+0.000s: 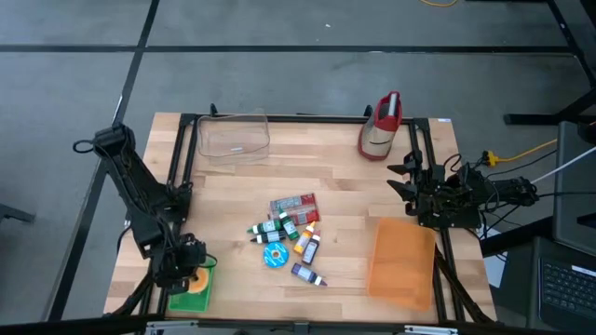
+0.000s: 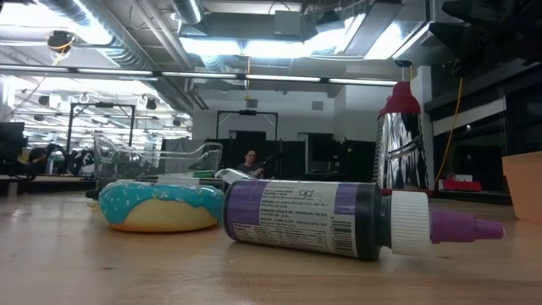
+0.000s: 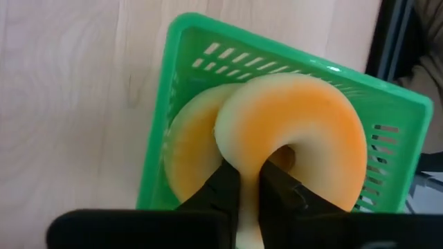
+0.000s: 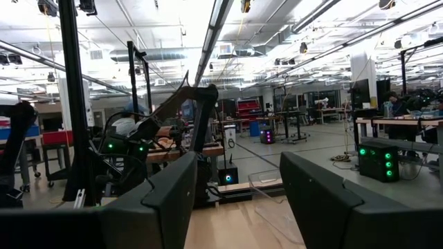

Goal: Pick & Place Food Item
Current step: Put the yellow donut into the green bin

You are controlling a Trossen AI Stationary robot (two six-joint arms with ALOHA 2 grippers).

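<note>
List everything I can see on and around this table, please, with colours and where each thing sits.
Clear tub: one, see-through, far left of the table.
Shaker: one, silver with a red top, far right, standing upright.
Orange bin: one, near right.
Green basket: one, near left corner.
Orange doughnuts: two, one lying in the basket, one held at it.
Blue-iced doughnut: one, centre pile.
Small bottles: several, mixed colours, centre pile.
Red packet: one, centre pile.
Left gripper: jaws pinching the doughnut.
Right gripper: jaws open, right edge.

Orange donut [image 3: 297, 131] over green basket [image 3: 180, 69]
</note>
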